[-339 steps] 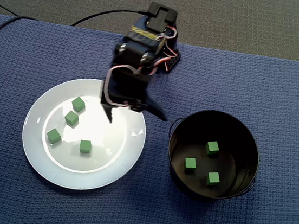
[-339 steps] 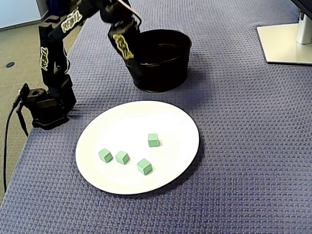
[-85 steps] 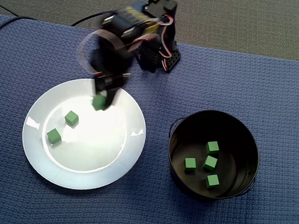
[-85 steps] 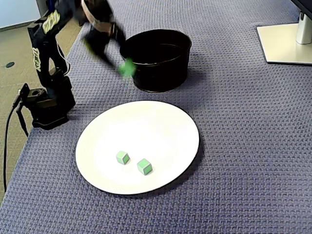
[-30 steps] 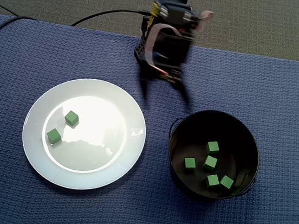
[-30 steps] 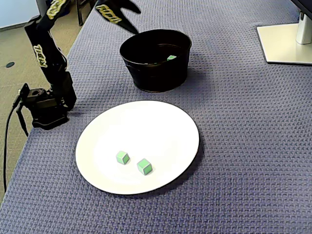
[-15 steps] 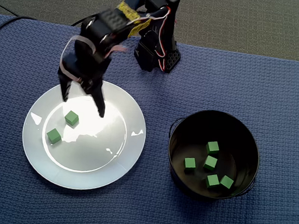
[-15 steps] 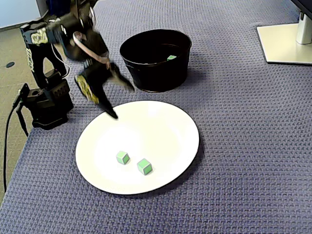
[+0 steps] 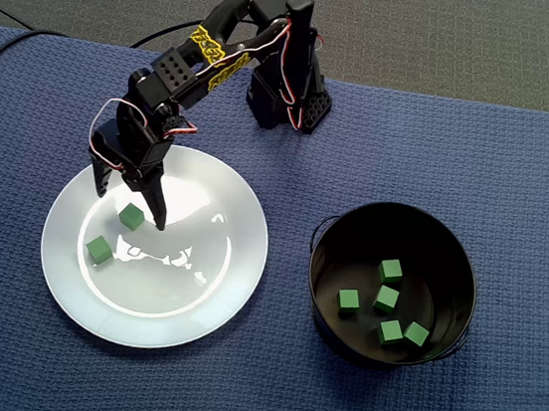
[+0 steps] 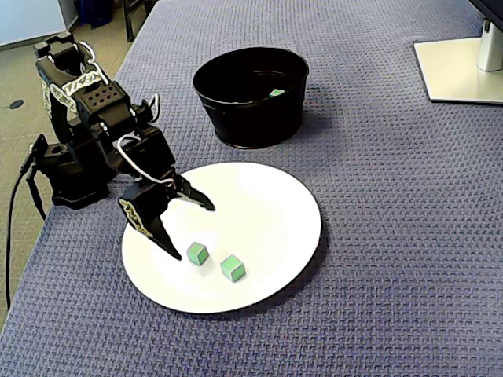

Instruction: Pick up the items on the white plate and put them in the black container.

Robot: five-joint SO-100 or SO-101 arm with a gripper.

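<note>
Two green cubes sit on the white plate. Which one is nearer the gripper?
In a fixed view, the upper cube, between the open gripper fingers; the other cube lies apart, nearer the plate rim.

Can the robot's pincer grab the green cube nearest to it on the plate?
Probably yes. The pincer hangs open just above the nearer green cube, nothing lies between them, and the other cube sits apart on the white plate.

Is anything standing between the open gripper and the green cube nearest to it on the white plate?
Nothing visible does. The gripper hangs open close over the nearer green cube; the other cube lies apart, off to one side.
</note>
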